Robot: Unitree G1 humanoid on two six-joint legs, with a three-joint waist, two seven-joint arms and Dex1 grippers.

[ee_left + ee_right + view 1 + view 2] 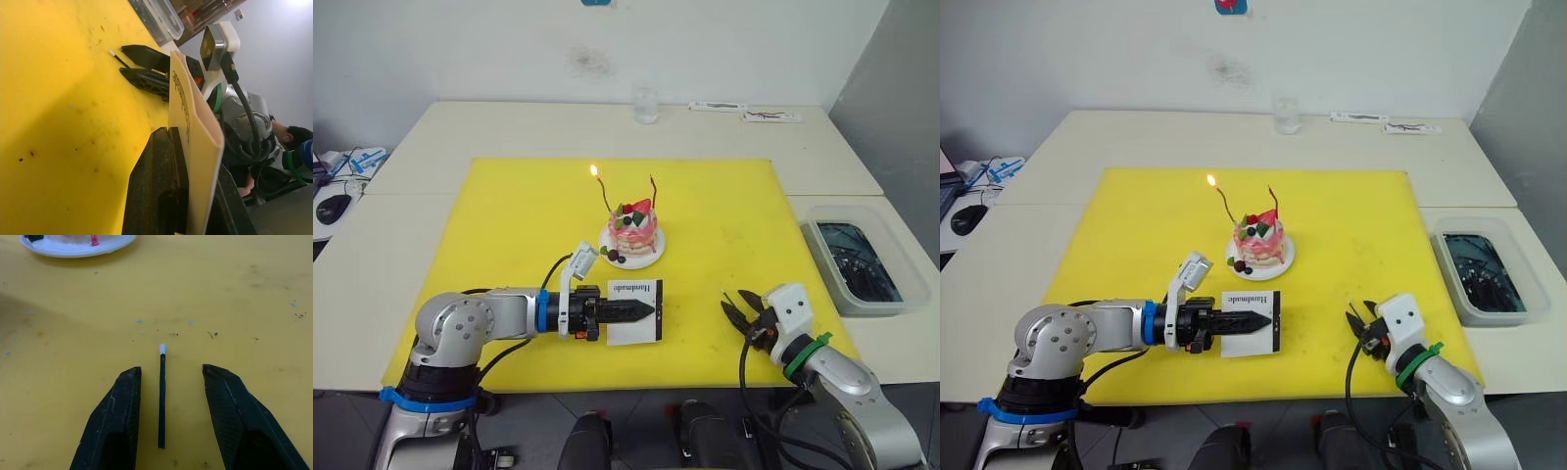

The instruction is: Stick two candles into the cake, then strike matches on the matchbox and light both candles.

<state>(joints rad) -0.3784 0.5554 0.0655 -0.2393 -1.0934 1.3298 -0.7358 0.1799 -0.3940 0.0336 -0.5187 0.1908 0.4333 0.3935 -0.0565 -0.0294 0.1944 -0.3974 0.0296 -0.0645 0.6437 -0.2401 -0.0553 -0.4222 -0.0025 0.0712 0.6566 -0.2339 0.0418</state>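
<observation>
Cake [633, 227] on a small white plate [649, 257], near the centre of the yellow mat [509, 215] covering the pale counter [411, 157]. Two candles upright in the cake: left candle [603, 196] lit, with a small flame [594, 170] at its tip; right candle [655, 190] unlit. Grey tray [894, 298] with dark contents on the counter, right of the mat. Clear glass [646, 106] at the far edge of the counter.

Left end effector [641, 310], reaching in from the left in front of the cake, clenched on the matchbox [633, 310]; box held tilted over the mat between the two black fingers, printed face toward the eye cameras. In the left wrist view, box [193, 142] edge-on, pinched between the fingers [161, 186].

Right end effector [735, 308] low over the mat near the front right, fingers spread and holding nothing. Match [162, 396] lying on the mat between those fingers [115, 426], touching neither, its white head pointing toward the plate.
</observation>
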